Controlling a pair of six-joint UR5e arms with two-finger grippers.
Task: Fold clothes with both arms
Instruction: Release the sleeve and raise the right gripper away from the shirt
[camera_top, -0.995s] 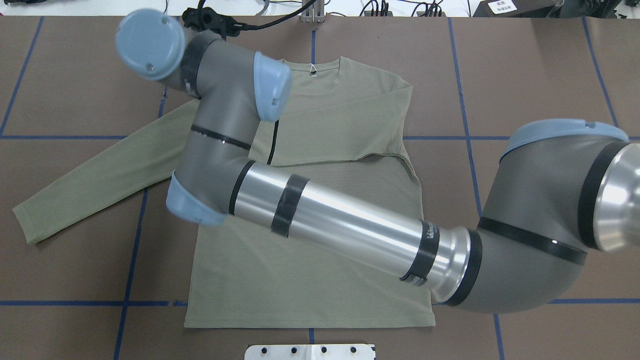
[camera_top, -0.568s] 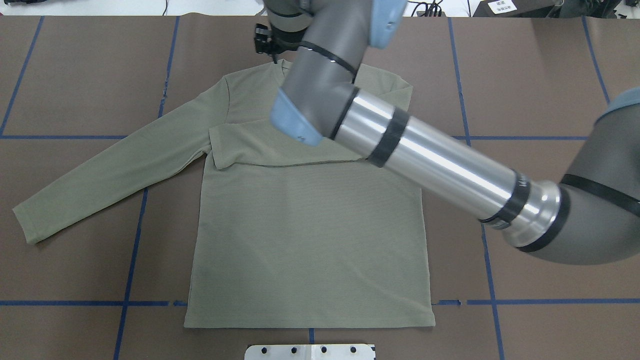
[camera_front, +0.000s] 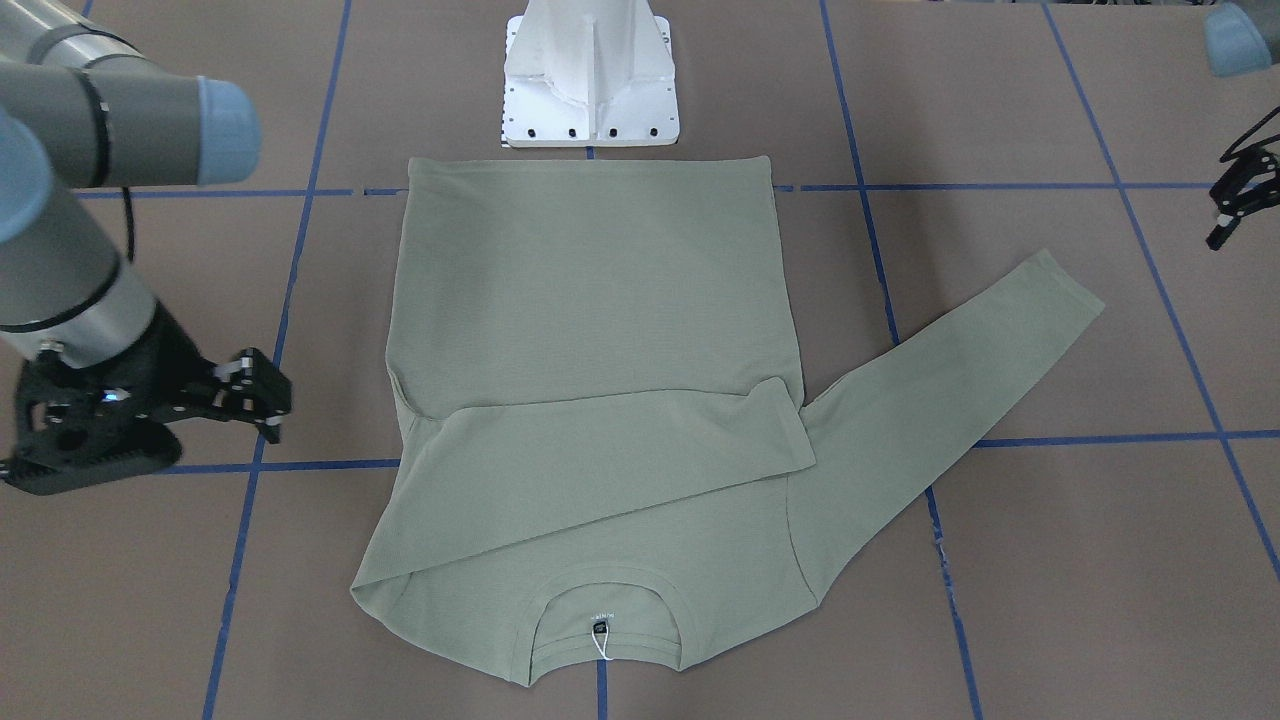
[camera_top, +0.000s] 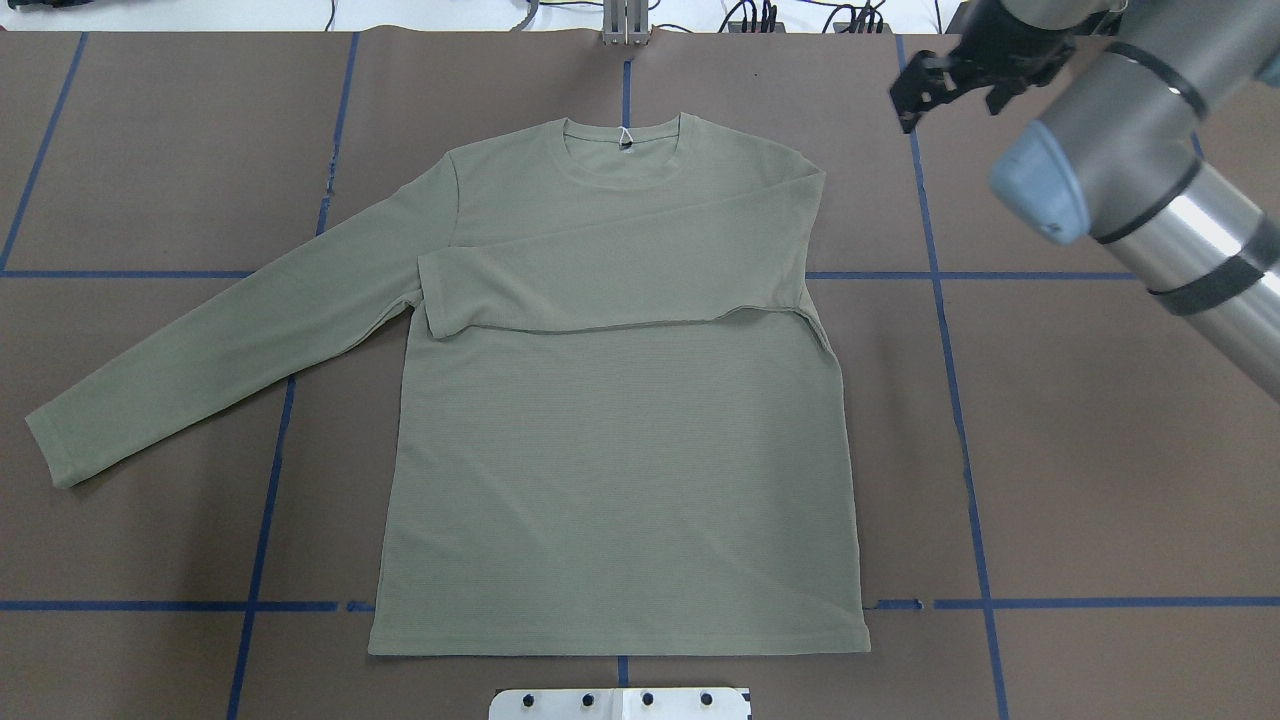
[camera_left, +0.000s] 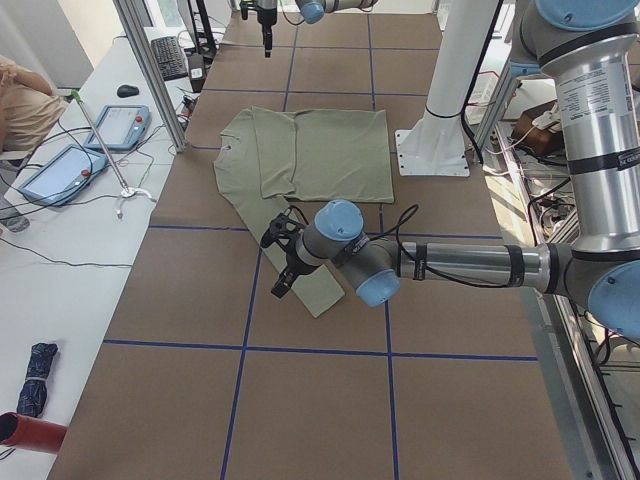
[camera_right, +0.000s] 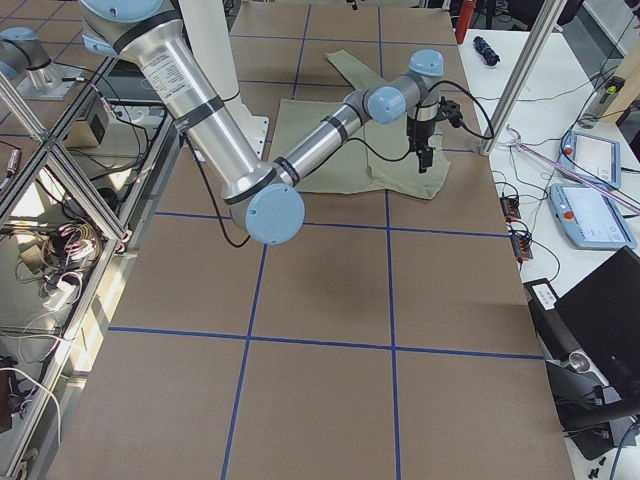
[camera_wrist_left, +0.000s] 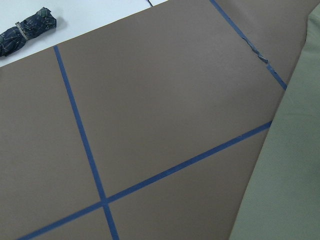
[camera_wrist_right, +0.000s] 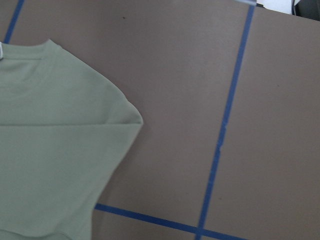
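The pale green shirt (camera_top: 620, 450) lies flat on the brown table, collar (camera_top: 622, 150) at the far side. One sleeve is folded across the chest (camera_top: 600, 280). The other sleeve (camera_top: 220, 340) stretches out to the left, with its cuff (camera_front: 1070, 290) on the table. My right gripper (camera_top: 915, 95) hovers open and empty beyond the shirt's right shoulder; it is also in the front view (camera_front: 265, 395). My left gripper (camera_front: 1222, 215) hangs open near the outstretched cuff and holds nothing; the exterior left view has the left gripper (camera_left: 278, 265) above that sleeve.
The white pedestal base (camera_front: 590, 80) stands at the shirt's hem. Blue tape lines (camera_top: 950, 350) grid the table. A side bench with tablets (camera_left: 60, 170) and a person's arm (camera_left: 20, 100) runs along the far edge. A dark rolled bundle (camera_wrist_left: 27, 32) lies off the mat.
My right arm has swung from over the shirt's left shoulder, across the collar, out to the far right. The shirt now lies uncovered and has not moved.
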